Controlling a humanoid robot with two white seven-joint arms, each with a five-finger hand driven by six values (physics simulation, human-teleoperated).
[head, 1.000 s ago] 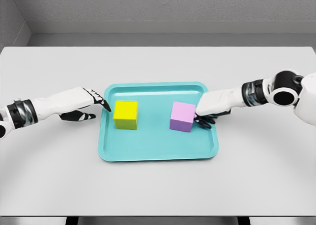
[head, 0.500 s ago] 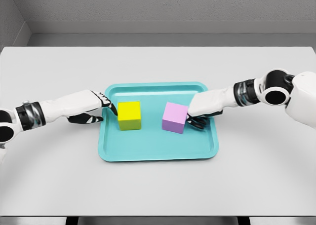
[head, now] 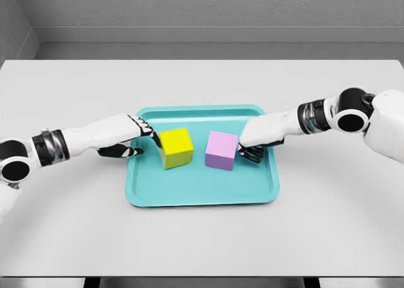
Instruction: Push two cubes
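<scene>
A yellow cube (head: 176,147) and a purple cube (head: 221,150) sit side by side near the middle of a teal tray (head: 202,187), with a small gap between them. The yellow cube is turned slightly askew. My left hand (head: 146,138) reaches in over the tray's left rim, fingers extended, fingertips touching the yellow cube's left face. My right hand (head: 247,149) comes in from the right, its fingers against the purple cube's right face. Neither hand grasps anything.
The tray lies in the middle of a light grey table (head: 202,237). A grey wall runs behind the table's far edge.
Both hands have pushed inward. The yellow cube slid right and rotated a little; the purple cube slid left. The gap between the cubes has shrunk.
</scene>
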